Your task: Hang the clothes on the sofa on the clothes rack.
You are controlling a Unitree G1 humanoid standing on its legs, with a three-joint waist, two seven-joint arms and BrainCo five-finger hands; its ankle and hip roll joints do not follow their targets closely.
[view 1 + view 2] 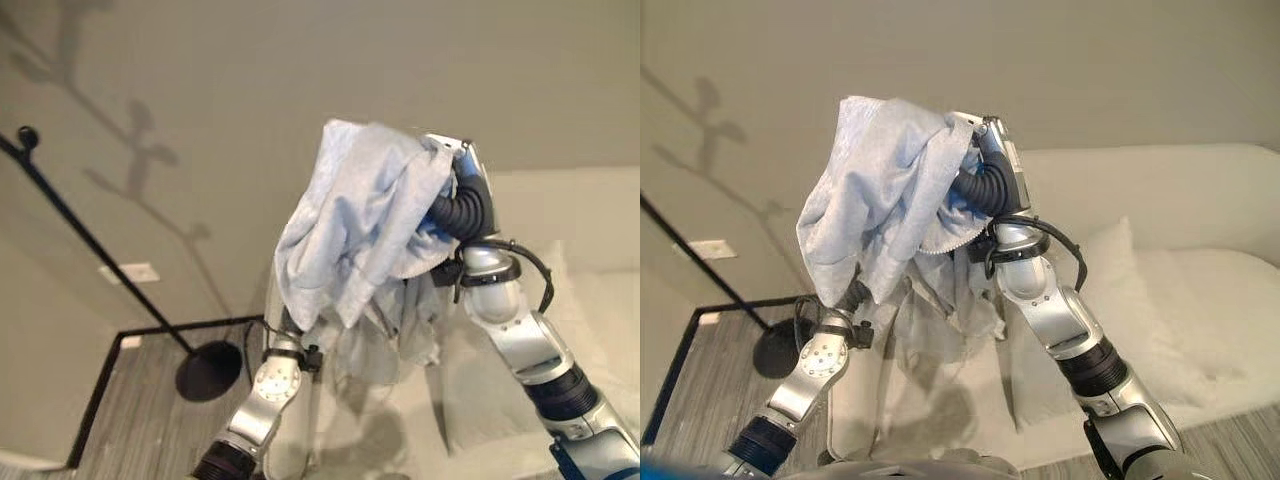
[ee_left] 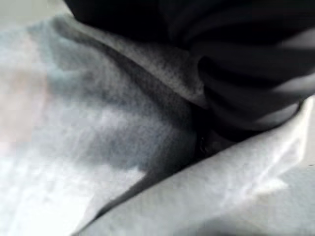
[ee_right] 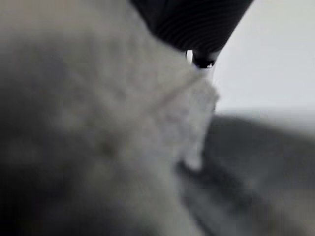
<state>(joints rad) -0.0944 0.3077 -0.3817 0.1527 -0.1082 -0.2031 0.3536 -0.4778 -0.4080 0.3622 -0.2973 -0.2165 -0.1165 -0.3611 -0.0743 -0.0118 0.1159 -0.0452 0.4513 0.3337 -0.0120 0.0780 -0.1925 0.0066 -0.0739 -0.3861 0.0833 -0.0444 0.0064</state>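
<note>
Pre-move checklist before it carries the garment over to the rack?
1. Pale blue-grey cloth garment lifted off the white sofa: ok, draped over the raised right hand.
2. Right hand's hold on the garment: ok, fingers closed on the cloth.
3. Left hand: cannot tell, hidden under the cloth.
4. Black metal clothes rack standing, round base on the floor: ok, to the robot's left.
5. Garment near the rack: not ok, well apart from it.
6. Hanging cloth free of the arms: not ok, folds trail over the left forearm.
</note>
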